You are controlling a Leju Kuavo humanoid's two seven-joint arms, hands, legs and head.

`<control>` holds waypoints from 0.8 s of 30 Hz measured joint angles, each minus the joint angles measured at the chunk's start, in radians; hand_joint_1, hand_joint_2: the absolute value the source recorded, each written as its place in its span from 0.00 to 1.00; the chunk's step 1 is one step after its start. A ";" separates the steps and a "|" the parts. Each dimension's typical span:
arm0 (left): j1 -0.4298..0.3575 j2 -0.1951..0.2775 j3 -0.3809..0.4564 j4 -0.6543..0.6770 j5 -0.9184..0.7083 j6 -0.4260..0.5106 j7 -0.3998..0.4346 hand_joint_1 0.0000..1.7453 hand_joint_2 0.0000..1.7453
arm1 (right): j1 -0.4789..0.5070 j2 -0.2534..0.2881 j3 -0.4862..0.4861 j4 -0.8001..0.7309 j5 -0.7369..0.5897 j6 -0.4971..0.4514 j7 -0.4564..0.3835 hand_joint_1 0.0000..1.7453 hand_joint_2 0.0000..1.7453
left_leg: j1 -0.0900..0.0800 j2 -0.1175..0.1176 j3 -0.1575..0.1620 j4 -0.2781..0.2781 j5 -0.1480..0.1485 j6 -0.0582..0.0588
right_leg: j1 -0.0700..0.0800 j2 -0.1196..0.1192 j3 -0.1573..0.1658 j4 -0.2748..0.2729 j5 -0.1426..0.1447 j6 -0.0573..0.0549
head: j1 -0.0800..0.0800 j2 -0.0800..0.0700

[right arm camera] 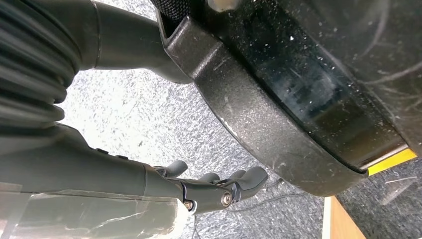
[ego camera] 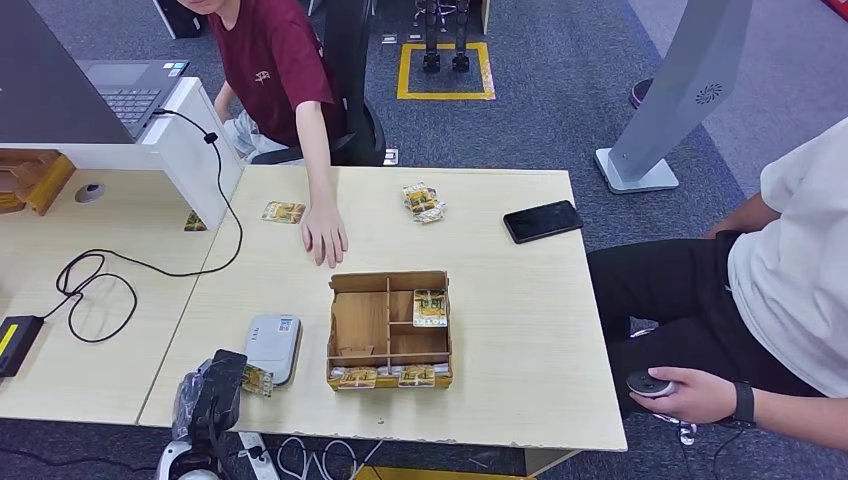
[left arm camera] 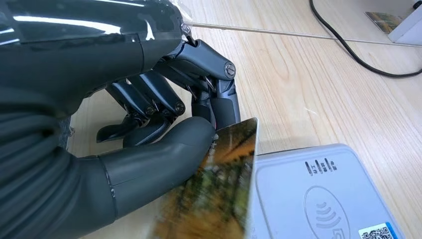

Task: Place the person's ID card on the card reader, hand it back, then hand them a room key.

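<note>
We see the left robot hand (left arm camera: 164, 119), dark glossy plastic over a ribbed grey cover, pinching the ID card (left arm camera: 219, 189) between its thick thumb and curled fingers; the card is thin, rectangular and printed in blurred orange and green. It is tilted on edge, its lower part just over the near edge of the card reader (left arm camera: 323, 199). That reader is a flat, rounded pale-grey box with a contactless wave symbol, a row of small indicator marks and a QR label at one corner; the lettering is too small for us to read. It lies on the light wood-grain worktop (ego camera: 500, 330). Beside the reader stands an open wooden box (ego camera: 390, 330) with compartments, cards of similar print in it. Beyond the reader, a person's hand (ego camera: 324, 232) rests flat on the worktop. The right robot hand (right arm camera: 219, 186) hangs above grey carpet, fingers loosely apart, holding nothing
</note>
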 joint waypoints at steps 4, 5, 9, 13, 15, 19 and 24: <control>-0.006 -0.005 -0.007 0.021 -0.029 0.009 0.002 1.00 1.00 | -0.001 0.000 -0.019 0.000 0.028 0.001 0.000 0.00 1.00 | 0.000 0.000 0.000 0.000 0.000 0.000 | 0.000 0.000 0.000 0.000 0.000 0.000 | 0.000 0.000; -0.008 -0.006 -0.008 0.025 -0.033 0.010 0.003 1.00 1.00 | -0.001 0.000 -0.024 0.000 0.033 0.001 0.000 0.00 1.00 | 0.000 0.000 0.000 0.000 0.000 0.000 | 0.000 0.000 0.001 0.000 0.000 0.000 | 0.000 0.000; -0.014 -0.007 -0.012 0.035 -0.038 0.011 0.003 1.00 1.00 | 0.000 0.000 -0.036 0.000 0.037 0.001 0.000 0.00 1.00 | 0.000 0.000 0.001 0.000 0.000 0.000 | 0.000 0.000 0.001 0.000 0.000 0.000 | 0.000 0.000; -0.018 -0.009 -0.012 0.041 -0.040 0.011 0.003 1.00 1.00 | 0.001 0.000 -0.042 0.000 0.037 0.001 0.000 0.00 1.00 | 0.000 0.000 0.001 0.000 0.000 0.000 | 0.000 0.000 0.002 0.000 0.000 0.000 | 0.000 0.000; -0.018 -0.010 -0.012 0.042 -0.040 0.011 0.003 1.00 1.00 | 0.001 0.000 -0.045 0.000 0.039 0.001 0.000 0.00 1.00 | 0.000 0.000 0.002 0.000 0.000 0.000 | 0.000 0.000 0.002 0.000 0.000 0.000 | 0.000 0.000; -0.019 -0.011 -0.012 0.042 -0.019 0.001 -0.005 1.00 1.00 | 0.001 0.000 -0.056 0.000 0.056 0.000 0.000 0.00 1.00 | 0.000 0.000 0.002 0.000 0.000 0.000 | 0.000 -0.001 0.003 0.000 0.000 0.000 | 0.000 0.000; -0.011 -0.010 -0.013 0.006 0.096 -0.058 -0.054 1.00 1.00 | 0.000 0.000 -0.095 0.000 0.106 0.000 -0.003 0.00 1.00 | 0.000 0.000 0.002 0.000 0.000 0.000 | 0.000 -0.001 0.003 0.000 0.000 0.000 | 0.000 0.000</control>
